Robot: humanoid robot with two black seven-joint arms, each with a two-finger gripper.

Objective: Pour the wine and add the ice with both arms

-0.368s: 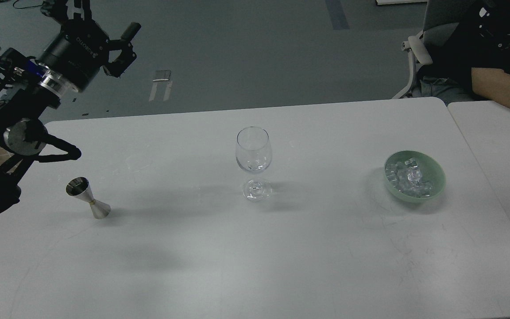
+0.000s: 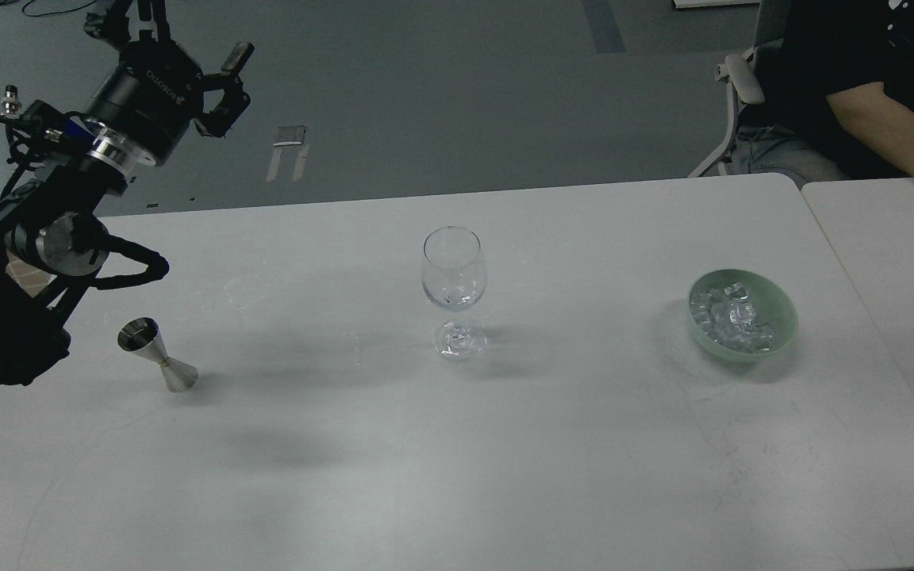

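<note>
White tabletop (image 2: 457,476) fills the lower frame, bare across its near part. Left of centre, a steel jigger (image 2: 159,365) stands tilted on the surface, its open cup facing the upper left. At mid-frame a clear wine glass (image 2: 455,292) stands upright, well apart from the jigger. To the right of it, near the table's right edge, sits a pale green bowl (image 2: 774,305) holding the ice (image 2: 731,319), a heap of clear cubes. A second white table (image 2: 893,262) butts against the right side. Along the left edge the left arm (image 2: 52,238) rises to the upper left of the frame, where the left gripper (image 2: 179,40) hangs over the grey floor (image 2: 441,95) with its fingers spread apart, holding nothing. At the upper right a person (image 2: 885,87) in a dark shirt sits on a chair, one bare forearm reaching the frame's edge. The right gripper is out of sight; only a black cable loop shows at the right edge.
</note>
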